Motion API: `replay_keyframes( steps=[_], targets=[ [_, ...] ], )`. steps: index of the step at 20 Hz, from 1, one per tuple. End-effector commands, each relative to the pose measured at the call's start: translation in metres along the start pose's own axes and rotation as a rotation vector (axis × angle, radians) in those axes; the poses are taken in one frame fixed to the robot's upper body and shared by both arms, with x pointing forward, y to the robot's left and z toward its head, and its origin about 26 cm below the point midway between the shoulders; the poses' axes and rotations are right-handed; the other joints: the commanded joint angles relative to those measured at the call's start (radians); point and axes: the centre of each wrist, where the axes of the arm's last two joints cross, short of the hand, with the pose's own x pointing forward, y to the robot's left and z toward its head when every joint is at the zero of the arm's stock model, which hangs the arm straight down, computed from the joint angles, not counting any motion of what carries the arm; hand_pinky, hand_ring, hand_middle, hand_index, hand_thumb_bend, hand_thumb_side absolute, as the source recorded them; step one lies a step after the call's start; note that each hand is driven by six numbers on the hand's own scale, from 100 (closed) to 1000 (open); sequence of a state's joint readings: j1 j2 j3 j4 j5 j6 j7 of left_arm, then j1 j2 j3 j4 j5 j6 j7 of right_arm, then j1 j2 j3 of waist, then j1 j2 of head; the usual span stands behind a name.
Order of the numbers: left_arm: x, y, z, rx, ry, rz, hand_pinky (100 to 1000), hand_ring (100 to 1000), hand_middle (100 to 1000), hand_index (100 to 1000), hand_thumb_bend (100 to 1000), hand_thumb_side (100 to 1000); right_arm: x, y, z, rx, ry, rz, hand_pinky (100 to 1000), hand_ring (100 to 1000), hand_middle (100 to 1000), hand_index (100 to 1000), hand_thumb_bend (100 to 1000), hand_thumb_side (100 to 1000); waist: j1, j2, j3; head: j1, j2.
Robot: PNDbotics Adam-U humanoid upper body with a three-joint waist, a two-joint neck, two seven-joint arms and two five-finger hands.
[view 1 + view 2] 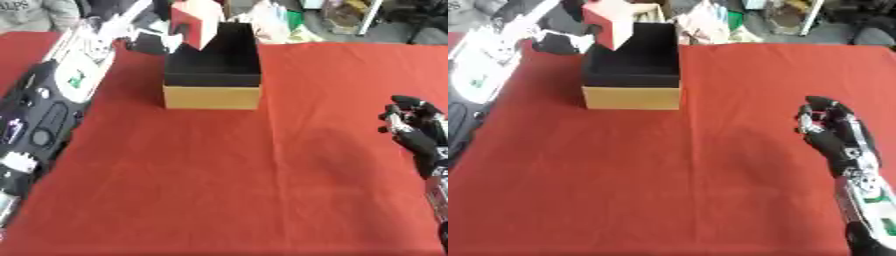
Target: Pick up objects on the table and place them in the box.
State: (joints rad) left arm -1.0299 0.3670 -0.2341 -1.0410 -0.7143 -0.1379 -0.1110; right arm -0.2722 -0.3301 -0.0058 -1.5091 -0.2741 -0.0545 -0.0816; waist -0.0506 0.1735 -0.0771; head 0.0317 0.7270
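- Two hands showed in the views: the left hand [150, 44] in the upper left of the frame, the right hand [830, 127] at the right edge, a little below mid-height.
- The left arm [52, 95] ran up the left side of the frame, black below and white above, ending at the dark hand beside the box's far left corner.
- That left hand was clamped on a red and white block [194, 24], its dark fingers curled against the block's left side.
- The block hung tilted over the far left part of the open box [213, 96], its lower corner dipping toward the box's black inside; whether it touched the wall could not be told.
- The box stood in the upper middle of the frame on the red tablecloth [236, 185], with tan cardboard outer walls and a black lining, its top open.
- The right hand rested apart from everything, well to the lower right of the box, with its fingers pointing left, partly bent and holding nothing.
- Its forearm [870, 200] ran down to the lower right corner, showing silver and white parts.
- Beyond the table's far edge, at the top of the frame, lay blurred clutter in white, green and grey.
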Motion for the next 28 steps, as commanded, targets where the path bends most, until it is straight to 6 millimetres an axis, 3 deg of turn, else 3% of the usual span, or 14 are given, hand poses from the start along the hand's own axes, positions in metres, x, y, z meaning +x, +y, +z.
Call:
replay_keyframes(
  steps=[1,4,6,7,11,16,17,19,23,28],
  targets=[
    [-0.003,0.003,-0.008,0.036,0.017,-0.032,658,563,506,784,164,184,0.009,-0.003,-0.006,0.014,-0.028,0.025,521,619,582,712,100,100,0.003,-0.010,-0.009,0.009,-0.017],
    [-0.005,-0.011,-0.011,0.027,0.039,-0.050,661,575,522,789,154,191,0.009,-0.001,-0.006,0.021,-0.027,0.022,521,619,582,712,100,100,0.004,-0.006,-0.019,0.018,-0.021],
    [-0.006,-0.019,-0.012,0.010,0.041,-0.068,691,643,609,821,201,204,0.009,0.000,-0.006,0.023,-0.026,0.021,521,619,582,712,100,100,0.005,-0.005,-0.024,0.020,-0.023],
    [-0.006,-0.022,-0.012,-0.003,0.038,-0.078,717,708,728,881,229,212,0.009,0.000,-0.006,0.024,-0.026,0.020,521,619,582,712,100,100,0.005,-0.004,-0.025,0.020,-0.024],
    [-0.008,-0.026,-0.009,-0.049,0.020,-0.078,762,800,859,930,301,224,0.008,0.000,-0.005,0.020,-0.022,0.021,521,619,582,712,100,100,0.009,-0.005,-0.024,0.016,-0.024],
    [-0.007,-0.019,-0.004,-0.026,0.006,-0.043,762,802,861,931,285,217,0.007,-0.002,-0.004,0.014,-0.019,0.021,521,619,582,712,100,100,0.011,-0.007,-0.021,0.009,-0.022],
    [-0.007,-0.016,-0.004,-0.018,0.004,-0.038,740,769,816,906,211,186,0.006,-0.002,-0.004,0.011,-0.017,0.022,521,619,582,712,100,100,0.010,-0.009,-0.018,0.008,-0.022],
    [-0.010,-0.003,0.001,0.048,-0.019,-0.021,737,763,804,901,184,176,0.005,-0.005,-0.002,0.001,-0.011,0.025,521,619,582,712,100,100,0.009,-0.014,-0.007,0.001,-0.019],
    [-0.019,0.010,0.022,0.149,-0.065,0.003,717,733,763,890,104,164,0.003,-0.008,0.000,-0.008,-0.006,0.030,521,619,582,712,100,100,0.010,-0.020,0.010,-0.008,-0.014],
    [-0.033,0.013,0.058,0.214,-0.052,0.049,703,716,740,890,100,168,0.003,-0.011,0.001,-0.020,-0.006,0.034,521,619,582,712,100,100,0.009,-0.026,0.029,-0.020,-0.012]
  ],
)
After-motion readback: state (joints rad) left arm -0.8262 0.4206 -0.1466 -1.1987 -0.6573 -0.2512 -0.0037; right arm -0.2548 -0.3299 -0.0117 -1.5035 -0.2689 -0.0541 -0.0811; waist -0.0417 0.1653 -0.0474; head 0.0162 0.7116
